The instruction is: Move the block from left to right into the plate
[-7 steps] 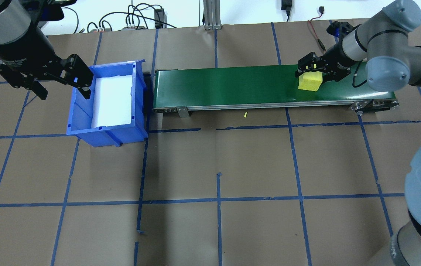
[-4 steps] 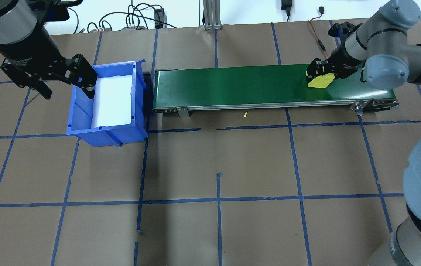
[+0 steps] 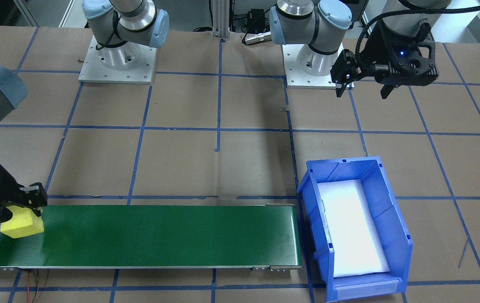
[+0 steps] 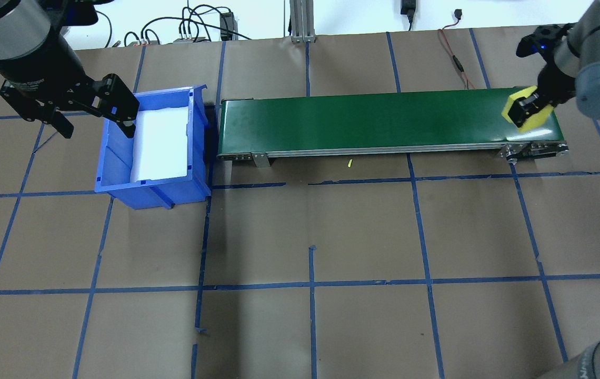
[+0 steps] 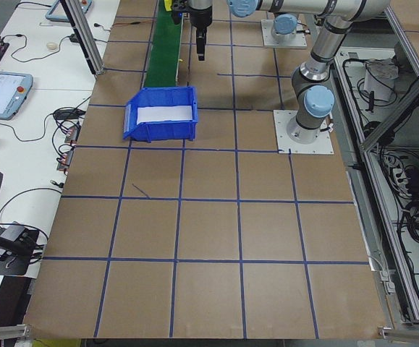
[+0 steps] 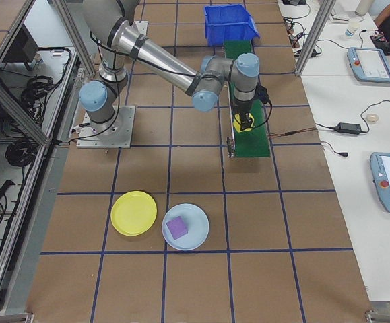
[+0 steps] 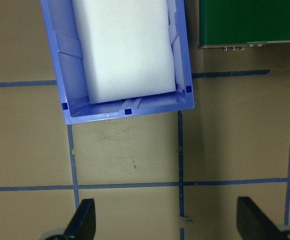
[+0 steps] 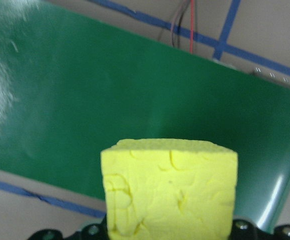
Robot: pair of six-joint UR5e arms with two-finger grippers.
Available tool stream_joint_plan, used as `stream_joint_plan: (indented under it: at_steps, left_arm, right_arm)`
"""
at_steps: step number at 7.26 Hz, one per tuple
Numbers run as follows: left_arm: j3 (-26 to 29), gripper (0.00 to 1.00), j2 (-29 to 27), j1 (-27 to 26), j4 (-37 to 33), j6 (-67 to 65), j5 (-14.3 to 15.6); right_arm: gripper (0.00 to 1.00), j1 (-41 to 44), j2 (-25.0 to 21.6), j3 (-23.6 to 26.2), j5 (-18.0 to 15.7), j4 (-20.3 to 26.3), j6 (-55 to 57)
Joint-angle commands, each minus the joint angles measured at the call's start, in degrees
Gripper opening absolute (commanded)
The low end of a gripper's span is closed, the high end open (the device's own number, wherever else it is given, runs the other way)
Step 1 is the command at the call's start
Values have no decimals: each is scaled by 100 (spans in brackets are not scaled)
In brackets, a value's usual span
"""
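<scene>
My right gripper [image 4: 525, 109] is shut on the yellow foam block [image 4: 535, 121] and holds it just above the right end of the green conveyor [image 4: 358, 121]. The block [image 8: 170, 190] fills the lower part of the right wrist view and shows at the belt's left end in the front-facing view [image 3: 23, 227]. The yellow plate [image 6: 133, 212] lies on the table far from the conveyor, seen only in the exterior right view. My left gripper [image 4: 97, 123] hangs open and holds nothing, high over the table on my side of the blue bin [image 4: 113, 158].
The blue bin with a white foam liner [image 7: 127, 45] stands off the conveyor's left end. A light blue plate [image 6: 198, 239] with a purple block [image 6: 177, 227] on it lies beside the yellow plate. Cables run along the table's far edge.
My right gripper has carried the yellow block rightward along the conveyor to its right end. The left arm has barely moved.
</scene>
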Motion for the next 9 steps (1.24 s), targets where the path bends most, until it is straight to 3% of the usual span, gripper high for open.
stream_joint_plan:
  at_steps: [1, 2, 3, 4, 5, 6, 7, 8, 9]
  left_arm:
    - [11, 100, 3, -2, 14, -3, -44]
    - [20, 100, -23, -10, -29, -29, 34]
    - [38, 100, -40, -37, -30, -38, 0]
    - [12, 100, -49, -63, -56, -177, 8]
    - [12, 100, -93, -72, -65, -353, -35]
    - [12, 100, -85, -124, -39, -346, -45]
    - [-32, 100, -102, -133, 14, -346, -62]
    - [-67, 100, -102, -151, 5, -320, -53]
    - [-67, 100, -85, -160, -21, -276, -27]
  right_arm:
    - [26, -1270, -693, 643, -653, 412, -1331]
    - [26, -2146, -713, 689, -1171, 473, -2049]
    - [26, -3051, -713, 759, -1168, 483, -2996]
    - [26, -3878, -722, 1003, -1055, 352, -3728]
    - [35, -4408, -696, 1145, -819, 351, -3909]
    - [37, -4831, -695, 1355, -564, 307, -3989]
    - [44, -5079, -669, 1531, -544, 307, -4034]
    - [55, -5212, -643, 1620, -544, 263, -4147]
    - [79, -5335, -573, 1603, -526, 228, -4409]
